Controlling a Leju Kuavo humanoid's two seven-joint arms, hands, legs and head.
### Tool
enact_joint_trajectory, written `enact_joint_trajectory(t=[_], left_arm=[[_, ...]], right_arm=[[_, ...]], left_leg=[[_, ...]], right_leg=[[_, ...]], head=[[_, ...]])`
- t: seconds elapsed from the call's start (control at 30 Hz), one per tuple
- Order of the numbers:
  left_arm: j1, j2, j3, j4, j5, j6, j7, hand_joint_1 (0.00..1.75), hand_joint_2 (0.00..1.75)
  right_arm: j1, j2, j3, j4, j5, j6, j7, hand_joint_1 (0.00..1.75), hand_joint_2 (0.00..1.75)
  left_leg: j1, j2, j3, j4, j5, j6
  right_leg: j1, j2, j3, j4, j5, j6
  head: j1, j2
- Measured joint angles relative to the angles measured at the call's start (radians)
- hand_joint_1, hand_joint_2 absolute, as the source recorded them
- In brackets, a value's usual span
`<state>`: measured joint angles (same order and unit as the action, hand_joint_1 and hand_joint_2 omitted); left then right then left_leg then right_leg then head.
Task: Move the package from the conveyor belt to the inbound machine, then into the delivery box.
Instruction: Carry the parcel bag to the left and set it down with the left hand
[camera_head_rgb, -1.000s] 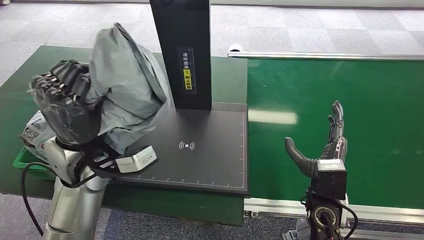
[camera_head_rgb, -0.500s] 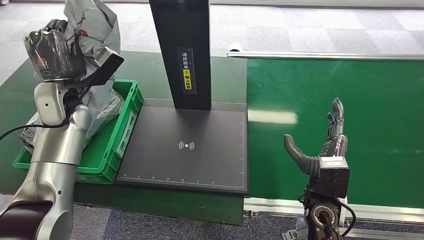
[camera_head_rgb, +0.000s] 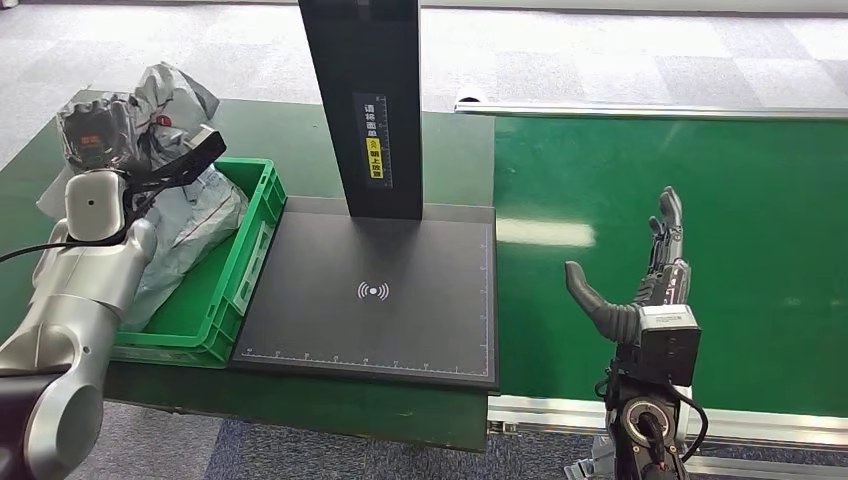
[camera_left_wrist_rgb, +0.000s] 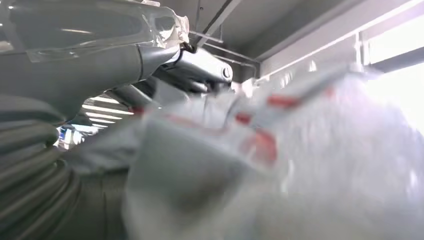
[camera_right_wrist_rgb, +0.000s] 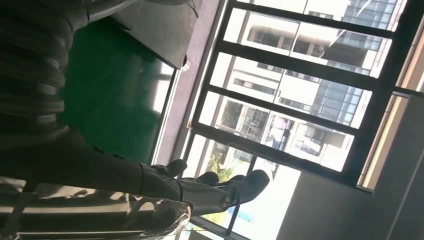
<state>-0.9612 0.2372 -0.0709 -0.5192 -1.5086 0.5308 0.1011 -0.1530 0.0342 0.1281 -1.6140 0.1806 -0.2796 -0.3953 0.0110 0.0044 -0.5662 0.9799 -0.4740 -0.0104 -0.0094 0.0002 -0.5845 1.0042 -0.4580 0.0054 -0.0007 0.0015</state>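
We see a dark green bench (camera_head_rgb: 300, 140) on a grey carpet floor (camera_head_rgb: 600, 60). On it lies a black scanner pad (camera_head_rgb: 400, 320) with a white wireless mark and a ruled edge, and a black post (camera_head_rgb: 365, 100) bearing a yellow label rises from the pad's far side. Just beside the pad, at the bench's left end, sits a green crate (camera_head_rgb: 235, 275) with grey packages in it. To the right, touching the bench, runs a bright green belt (camera_head_rgb: 760, 220) with a metal rail.

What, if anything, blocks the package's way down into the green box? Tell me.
Nothing visible does. The left hand holds the grey package right above the green delivery box, where another grey package already lies, leaving some floor bare.
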Motion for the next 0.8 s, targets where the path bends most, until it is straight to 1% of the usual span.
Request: enact_joint_trajectory(t=[0.13,0.33,0.4,0.47,0.53,0.63,0.7,0.8], left_arm=[[0.001,0.021,0.000,0.042,0.007,-0.025,0.003,0.00,1.75],[0.005,0.032,0.001,0.070,0.010,-0.027,0.002,0.00,1.75],[0.008,0.032,0.005,0.074,0.041,-0.025,-0.027,0.00,1.75],[0.017,0.027,0.026,0.071,0.137,-0.021,-0.118,0.00,1.75],[0.034,0.014,0.065,0.056,0.279,-0.025,-0.247,0.00,1.75],[0.083,-0.020,0.129,-0.007,0.522,-0.085,-0.424,0.00,1.75],[0.139,-0.049,0.155,-0.082,0.689,-0.151,-0.499,0.00,1.75],[0.258,-0.098,0.159,-0.233,0.949,-0.269,-0.567,0.00,1.75]], right_arm=[[-0.006,-0.008,0.001,0.012,-0.008,0.000,0.000,0.00,1.75],[-0.017,-0.017,0.003,0.033,-0.013,0.000,0.000,0.00,1.75],[-0.017,-0.018,0.003,0.037,-0.016,0.000,0.000,0.00,1.75],[-0.015,-0.019,0.004,0.040,-0.018,-0.001,0.000,0.00,1.75],[-0.012,-0.019,0.003,0.040,-0.020,-0.003,-0.001,0.00,1.75],[-0.004,-0.020,0.003,0.041,-0.023,-0.007,-0.005,0.00,1.75],[0.000,-0.021,0.002,0.043,-0.025,-0.008,-0.008,0.00,1.75],[0.003,-0.021,0.001,0.051,-0.028,-0.008,-0.009,0.00,1.75]], left_leg=[[0.000,0.000,0.000,0.000,0.000,0.000],[0.000,0.000,0.000,0.000,0.000,0.000],[0.000,0.000,0.000,0.000,0.000,0.000],[0.000,0.000,0.000,0.000,0.000,0.000],[0.000,0.000,0.000,0.000,0.000,0.000],[0.000,0.000,0.000,0.000,0.000,0.000],[-0.001,0.000,0.000,0.000,0.000,0.000],[-0.001,0.001,-0.001,0.000,-0.001,0.000]], right_leg=[[0.000,0.000,0.000,0.000,0.000,0.000],[0.000,0.000,0.000,0.000,0.000,0.000],[0.000,0.000,0.000,0.000,0.000,0.000],[0.000,0.000,-0.001,0.000,0.000,0.000],[0.000,0.000,-0.001,0.000,0.000,0.000],[0.000,0.000,-0.001,0.000,0.000,0.000],[-0.001,0.000,-0.001,0.000,0.000,0.000],[-0.001,0.000,-0.001,0.000,0.000,0.000]], head=[[0.000,0.000],[0.000,0.000],[0.000,0.000],[0.000,0.000],[0.000,0.000],[0.000,0.000],[0.000,0.000],[0.000,0.000]])
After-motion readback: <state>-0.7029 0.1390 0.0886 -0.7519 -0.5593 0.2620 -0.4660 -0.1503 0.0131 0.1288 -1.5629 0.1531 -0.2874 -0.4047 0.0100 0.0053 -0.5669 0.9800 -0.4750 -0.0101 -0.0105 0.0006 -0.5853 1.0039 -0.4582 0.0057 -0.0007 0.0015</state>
